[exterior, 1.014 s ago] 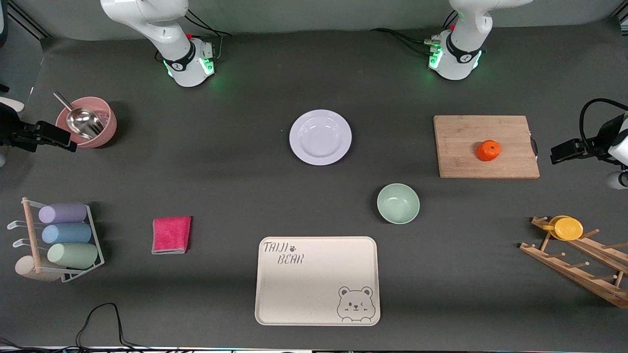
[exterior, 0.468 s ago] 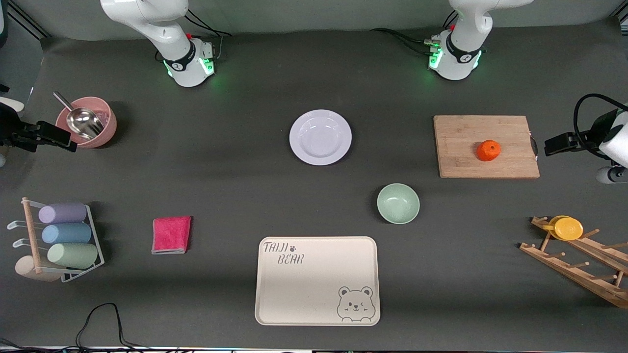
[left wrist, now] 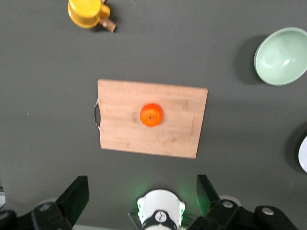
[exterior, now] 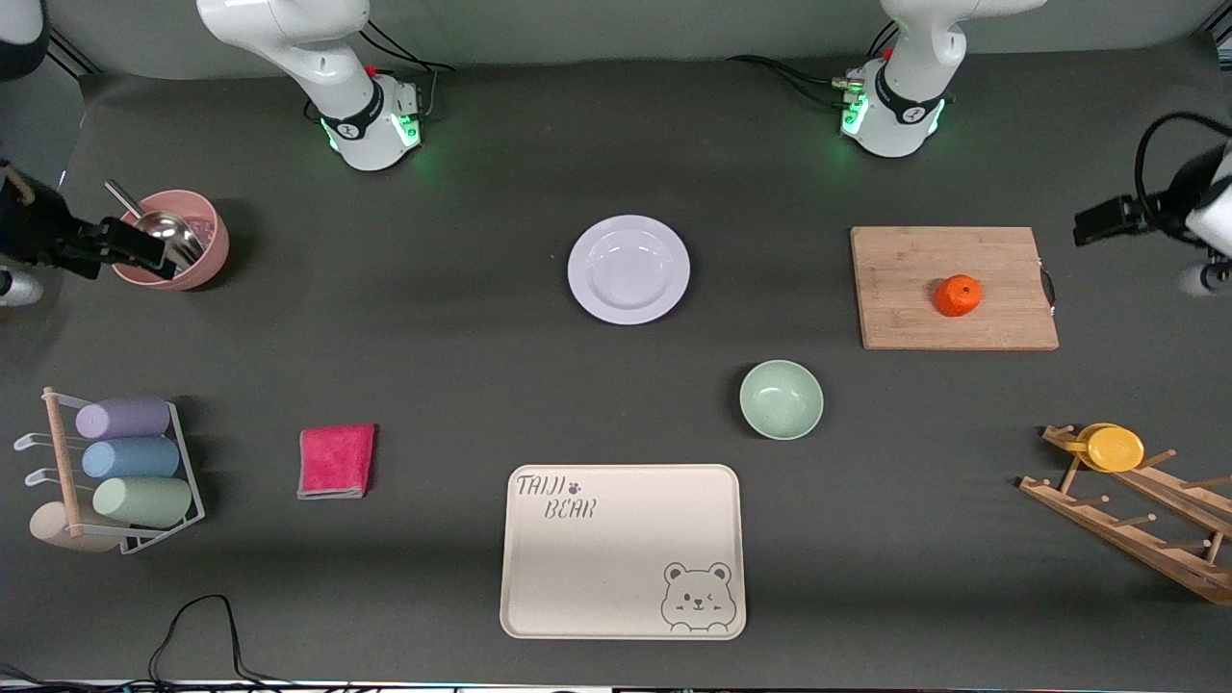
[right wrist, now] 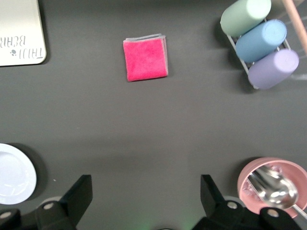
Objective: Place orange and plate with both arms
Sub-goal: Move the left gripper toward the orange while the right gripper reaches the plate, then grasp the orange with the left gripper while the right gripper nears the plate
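Two targets, both untouched: orange [exterior: 959, 295] sits on the cutting board [exterior: 905, 289] toward the left arm's end, plate [exterior: 628, 269] near table centre, well apart from the board. Left gripper [left wrist: 141, 194], fingers wide & empty, hangs high w/ the orange below it, so that arm's better placed for the fruit. Right gripper [right wrist: 144, 194], also spread & empty, is up by the pink bowl [exterior: 173, 241], plate lying toward centre from it.

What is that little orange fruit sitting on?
The orange rests on a wooden cutting board, roughly in its middle and alone there. The board lies flat on the dark table. The wood directly beneath the fruit is covered by it.
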Motion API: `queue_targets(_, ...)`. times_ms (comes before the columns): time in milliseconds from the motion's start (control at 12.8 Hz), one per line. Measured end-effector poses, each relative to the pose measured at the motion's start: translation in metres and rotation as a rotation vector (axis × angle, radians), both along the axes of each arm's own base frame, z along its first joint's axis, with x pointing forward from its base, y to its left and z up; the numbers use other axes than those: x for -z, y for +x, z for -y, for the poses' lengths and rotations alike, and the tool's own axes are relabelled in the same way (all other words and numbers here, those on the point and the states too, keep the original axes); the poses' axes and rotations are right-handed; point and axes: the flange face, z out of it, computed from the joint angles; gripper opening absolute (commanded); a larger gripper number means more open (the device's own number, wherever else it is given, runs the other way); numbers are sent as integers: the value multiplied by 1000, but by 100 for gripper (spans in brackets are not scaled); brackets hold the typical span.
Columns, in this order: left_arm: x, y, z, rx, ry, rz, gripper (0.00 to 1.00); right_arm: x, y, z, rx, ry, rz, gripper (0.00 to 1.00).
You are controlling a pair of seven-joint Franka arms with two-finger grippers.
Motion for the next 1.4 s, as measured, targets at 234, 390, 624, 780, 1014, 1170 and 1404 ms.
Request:
queue_targets(234, 2, -40, 5, -3, -3, -14, 100, -8, -43, -49, 40, 14, 22, 100)
queue_targets(390, 21, -41, 6, 0, -3, -14, 100, -9, -54, -87, 54, 17, 28, 100)
queue_targets(624, 86, -35, 5, 5, -6, -15, 100, -3, -57, -107, 43, 18, 21, 100)
queue_targets(780, 140, -38, 4, 7, -8, -9, 100, 8, -58, -112, 54, 89, -18, 100)
queue_targets(1014, 212, -53, 2, 3, -23, 30, 100, 44, -60, -125, 89, 248, -82, 100)
queue_targets(1170, 256, -70, 3, 4, -29, 60, 100, 80, -61, -134, 86, 358, -102, 100)
queue_targets(1404, 314, -93, 4, 9, -37, 118, 100, 141, -67, -141, 41, 546, -87, 100)
